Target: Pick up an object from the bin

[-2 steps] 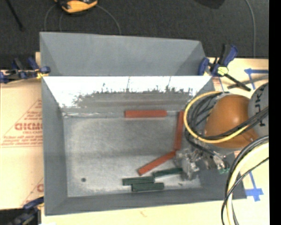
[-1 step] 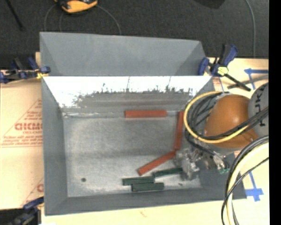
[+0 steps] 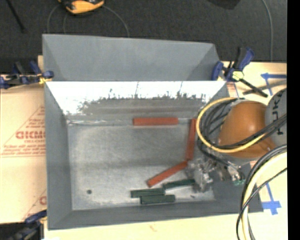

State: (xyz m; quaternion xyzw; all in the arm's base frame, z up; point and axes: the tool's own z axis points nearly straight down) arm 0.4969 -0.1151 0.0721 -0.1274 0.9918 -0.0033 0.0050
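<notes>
By the bin's (image 3: 55, 149) lower right corner, jaws open or closed I cannot tell; I'd straddle the slanted red bar (image 3: 167, 174) squarely.

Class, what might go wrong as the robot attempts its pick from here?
The hand is down in the near right corner of the bin, close to the wall, and may knock it. A slanted red-brown stick and a dark green stick meet beside the hand, so it may catch both or push one away.
</notes>
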